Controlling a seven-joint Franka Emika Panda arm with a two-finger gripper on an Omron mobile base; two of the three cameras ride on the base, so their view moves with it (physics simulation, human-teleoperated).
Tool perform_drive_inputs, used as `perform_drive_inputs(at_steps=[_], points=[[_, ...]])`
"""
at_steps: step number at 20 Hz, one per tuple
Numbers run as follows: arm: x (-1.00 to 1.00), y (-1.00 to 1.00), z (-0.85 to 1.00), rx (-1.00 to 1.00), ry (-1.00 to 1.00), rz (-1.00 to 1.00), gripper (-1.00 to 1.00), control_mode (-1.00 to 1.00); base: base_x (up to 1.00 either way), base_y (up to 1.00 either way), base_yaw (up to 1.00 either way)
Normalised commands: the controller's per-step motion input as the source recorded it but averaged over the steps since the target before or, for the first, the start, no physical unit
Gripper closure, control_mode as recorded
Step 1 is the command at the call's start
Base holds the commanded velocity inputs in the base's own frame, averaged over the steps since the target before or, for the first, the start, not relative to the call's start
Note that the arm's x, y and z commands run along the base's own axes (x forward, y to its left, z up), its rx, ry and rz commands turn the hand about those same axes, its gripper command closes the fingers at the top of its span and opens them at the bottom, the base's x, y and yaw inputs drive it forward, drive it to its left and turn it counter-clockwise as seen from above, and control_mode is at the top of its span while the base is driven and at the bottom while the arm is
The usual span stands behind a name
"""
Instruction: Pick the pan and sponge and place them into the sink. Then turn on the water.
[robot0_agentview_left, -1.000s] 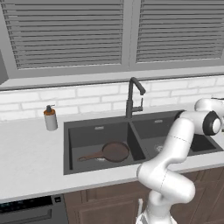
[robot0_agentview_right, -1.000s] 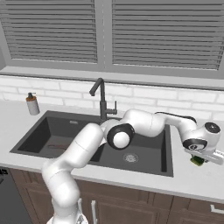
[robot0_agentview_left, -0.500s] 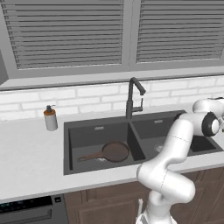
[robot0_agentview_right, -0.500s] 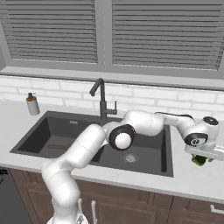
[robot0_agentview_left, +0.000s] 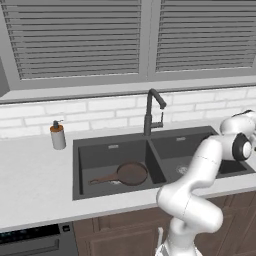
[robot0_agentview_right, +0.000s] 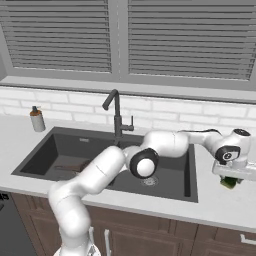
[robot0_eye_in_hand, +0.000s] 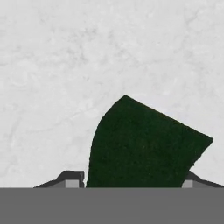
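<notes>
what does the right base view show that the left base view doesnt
The right base view shows the gripper low over the counter right of the sink, with the green sponge under it; I cannot tell from here whether it is gripped. The left base view gives the open look at the pan, lying flat in the left basin with its handle pointing left. In the right base view the arm covers most of that pan. Both share the dark faucet with no water running, the soap dispenser and the window blinds.
</notes>
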Motion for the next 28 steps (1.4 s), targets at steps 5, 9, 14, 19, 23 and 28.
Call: perform_drive_inputs(at_steps=[5,9,14,19,23,28], points=[[-0.94,0.09,-0.48,0.12,-0.23,0.00,1.00,-1.00,0.00,0.00,0.00],[-0.86,0.71,0.40,0.05,-0.58,0.01,1.00,-1.00,0.00,0.00,0.00],[-0.29,1.00,0.57,0.00,-0.37,0.11,1.00,-1.00,0.00,0.00,0.00],[-0.12,1.00,0.30,-0.04,-0.13,0.18,1.00,-1.00,0.00,0.00,0.00],[-0.11,1.00,0.27,-0.11,-0.12,0.15,1.00,-1.00,0.00,0.00,0.00],[-0.04,1.00,0.44,-0.15,-0.18,0.17,1.00,-1.00,0.00,0.00,0.00]])
